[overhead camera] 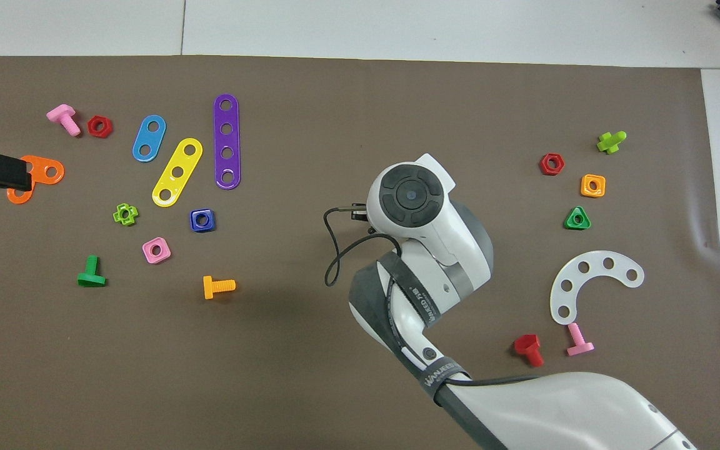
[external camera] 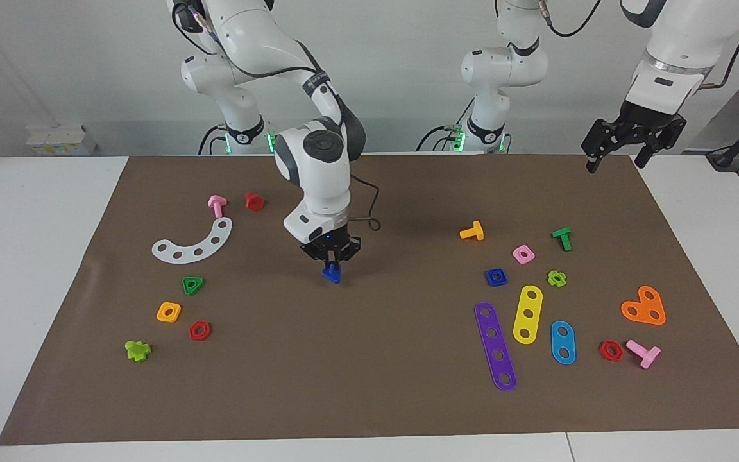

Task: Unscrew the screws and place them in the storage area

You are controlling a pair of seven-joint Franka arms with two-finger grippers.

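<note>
We see the right claw (external camera: pixel 331 266) over the middle of the counter (external camera: pixel 369 385), pinching the blue screw (external camera: pixel 331 274); the left claw (external camera: pixel 632 144) waits raised, fingers spread, holding nothing

Robot lab: white walls, mat-covered table (external camera: pixel 55 269).

Misc toy bits — purple strip (external camera: pixel 495 346), white arc (external camera: pixel 194 243) — on brown mat (external camera: pixel 369 359).

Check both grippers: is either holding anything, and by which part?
The right gripper pinches the blue screw from above, over mid-mat; which part it grips cannot be told. The left gripper waits raised, holding nothing.
</note>
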